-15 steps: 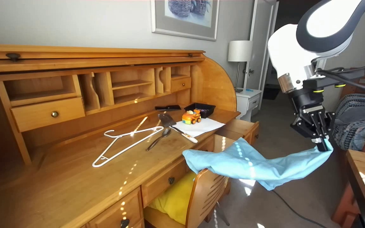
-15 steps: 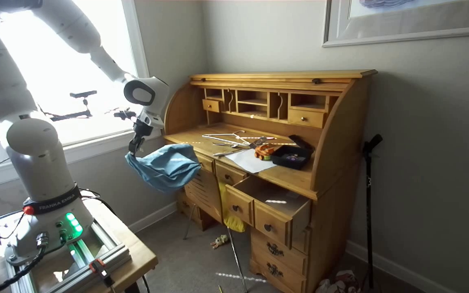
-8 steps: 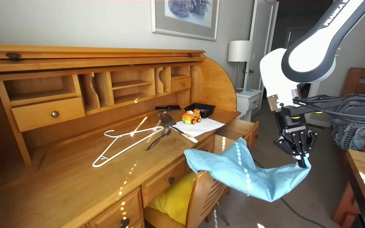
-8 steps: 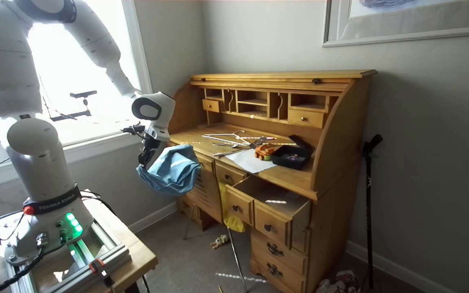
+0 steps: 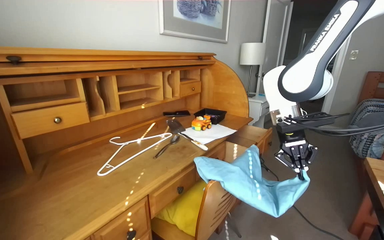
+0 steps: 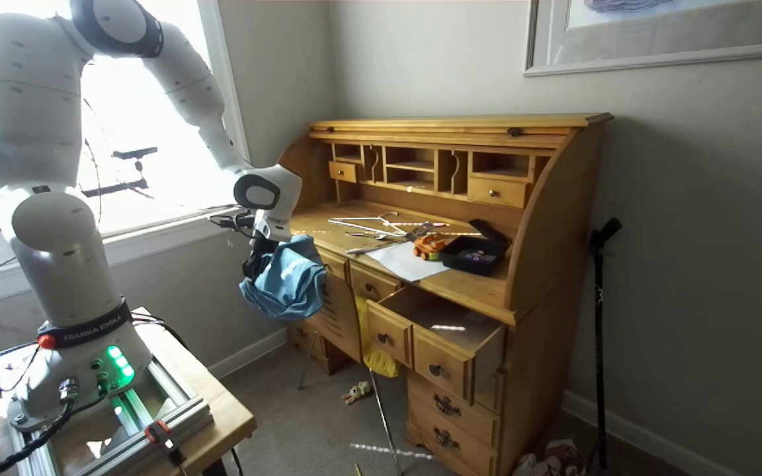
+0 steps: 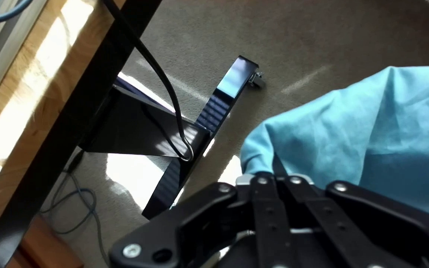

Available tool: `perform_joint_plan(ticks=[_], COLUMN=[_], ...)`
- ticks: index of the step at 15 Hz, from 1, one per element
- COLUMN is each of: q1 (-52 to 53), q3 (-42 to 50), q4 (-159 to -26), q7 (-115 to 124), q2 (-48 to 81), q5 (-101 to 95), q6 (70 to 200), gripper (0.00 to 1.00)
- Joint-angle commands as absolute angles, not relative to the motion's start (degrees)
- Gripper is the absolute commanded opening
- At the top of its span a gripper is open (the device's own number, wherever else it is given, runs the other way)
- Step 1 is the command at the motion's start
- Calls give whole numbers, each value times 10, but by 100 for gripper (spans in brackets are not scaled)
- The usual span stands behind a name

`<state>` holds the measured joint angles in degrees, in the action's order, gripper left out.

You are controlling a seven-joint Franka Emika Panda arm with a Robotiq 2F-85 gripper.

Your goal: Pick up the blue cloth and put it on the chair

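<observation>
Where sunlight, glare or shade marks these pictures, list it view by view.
In an exterior view, glare washes out the window behind the arm; in an exterior view, dotted sunlight crosses the desk and blue cloth; in the wrist view, sun patches mark the wooden table and carpet, while the blue cloth is shaded at lower right.

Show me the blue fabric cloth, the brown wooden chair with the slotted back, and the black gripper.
Blue fabric cloth point(image 7: 348, 132): wrist view, middle of its visible fabric.
Brown wooden chair point(image 5: 211, 211): in an exterior view, on its slotted backrest.
Black gripper point(image 5: 301, 174): in an exterior view, midway between its fingertips.
</observation>
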<state>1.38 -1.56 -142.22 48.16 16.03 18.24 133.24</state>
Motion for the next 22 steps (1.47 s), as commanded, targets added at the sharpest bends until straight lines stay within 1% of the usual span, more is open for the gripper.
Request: perform_joint_plan(ticks=[1, 7, 8, 9, 11, 12, 14, 19, 20, 22], q1=[29, 57, 61, 67, 76, 82, 93, 88, 83, 75], q3=[-8, -2, -1, 2, 7, 10, 16, 0, -7, -19], q4=[-1399, -1389, -1391, -1393, -1397, -1401, -1406, -1407, -1405, -1399], q7=[494, 517, 523, 532, 550, 563, 589, 609, 591, 552], q2=[198, 215, 211, 204, 190, 177, 149, 54, 32, -5], q5=[189, 172, 169, 162, 152, 142, 116, 91, 103, 127], q6=[1361, 1404, 1403, 1399, 1393, 1388, 1377, 1298, 1283, 1256], gripper=[1, 1, 27, 28, 40, 49, 62, 98, 100, 100])
